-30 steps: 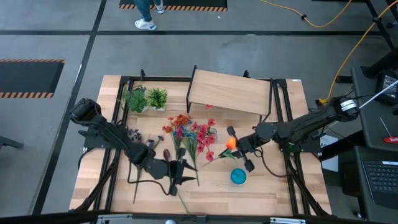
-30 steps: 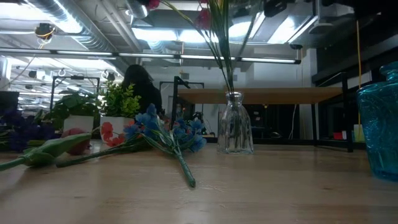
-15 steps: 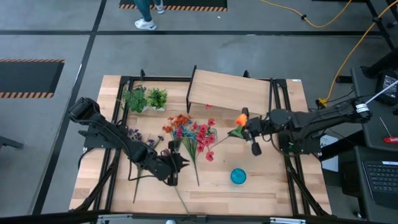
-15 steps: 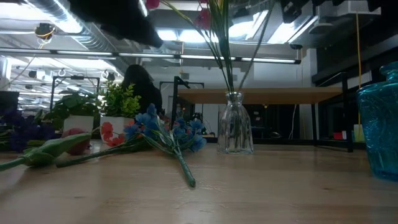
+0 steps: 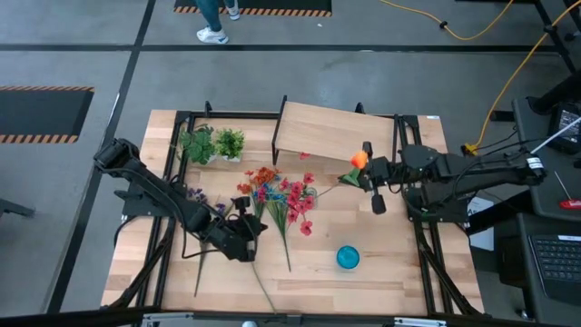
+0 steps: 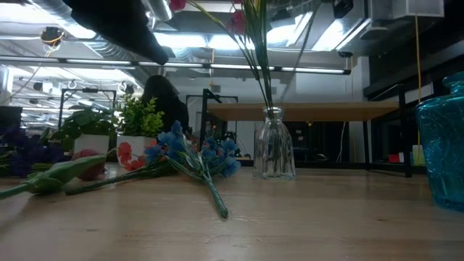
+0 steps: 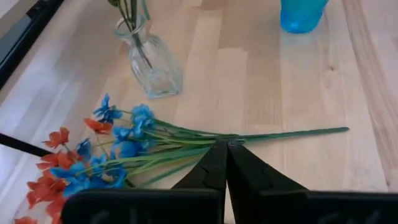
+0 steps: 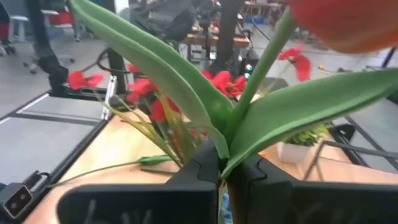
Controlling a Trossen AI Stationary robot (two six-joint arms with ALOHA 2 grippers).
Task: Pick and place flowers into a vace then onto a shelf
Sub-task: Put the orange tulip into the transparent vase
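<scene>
While stems fill glass vase (image 7: 152,62), blue cup (image 7: 300,14) in plain view.

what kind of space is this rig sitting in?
Likely an industrial lab or workshop: grey concrete floor with hazard-striped mats, a yellow cable trailing across it, and exposed ceiling ducts with strip lights above. A laptop sits beside the table.

Blue flowers (image 6: 194,161) lie beside a glass vase (image 6: 273,154), seemingly apart.
</scene>
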